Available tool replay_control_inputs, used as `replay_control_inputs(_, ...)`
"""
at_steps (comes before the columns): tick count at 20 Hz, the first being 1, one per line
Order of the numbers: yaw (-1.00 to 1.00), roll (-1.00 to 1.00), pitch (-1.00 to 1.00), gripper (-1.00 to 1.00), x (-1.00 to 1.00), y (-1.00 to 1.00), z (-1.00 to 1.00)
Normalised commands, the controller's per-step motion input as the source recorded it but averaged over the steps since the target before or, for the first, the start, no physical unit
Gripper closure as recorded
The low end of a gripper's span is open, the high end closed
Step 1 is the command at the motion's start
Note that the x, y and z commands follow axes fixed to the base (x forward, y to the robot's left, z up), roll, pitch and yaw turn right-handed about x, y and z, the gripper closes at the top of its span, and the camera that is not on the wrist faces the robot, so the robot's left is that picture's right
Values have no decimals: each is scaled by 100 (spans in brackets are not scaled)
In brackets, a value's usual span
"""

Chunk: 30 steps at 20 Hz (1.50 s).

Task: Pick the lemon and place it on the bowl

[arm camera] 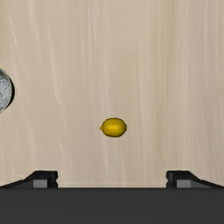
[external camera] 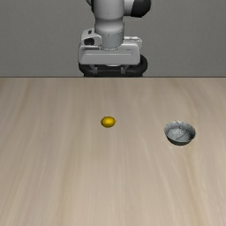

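Observation:
A small yellow lemon (external camera: 108, 122) lies on the light wooden table (external camera: 53, 168), near its middle. To the exterior view's right of it stands a small grey metal bowl (external camera: 179, 133), upright, with nothing in it. My gripper (external camera: 111, 72) hangs high above the table's far edge, well behind the lemon. In the wrist view the lemon (arm camera: 114, 128) lies ahead of my gripper (arm camera: 112, 179), whose dark fingertips (arm camera: 42, 178) stand far apart with nothing between them. The bowl's rim (arm camera: 4, 89) shows off to one side of the lemon.
The wooden table (arm camera: 157, 70) stretches wide around the lemon and the bowl. A grey wall (external camera: 35, 35) stands behind the robot's base.

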Motion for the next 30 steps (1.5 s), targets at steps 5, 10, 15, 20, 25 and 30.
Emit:
replay_control_inputs(5,0,0,0,-100,0,0,-100)
replay_control_inputs(10,0,0,0,-100,0,0,-100)
replay_control_inputs(15,0,0,0,-100,0,0,-100)
replay_control_inputs(20,0,0,0,100,0,0,-40)
replay_control_inputs(25,0,0,0,100,0,0,0)
replay_control_inputs(30,0,0,0,100,0,0,0)
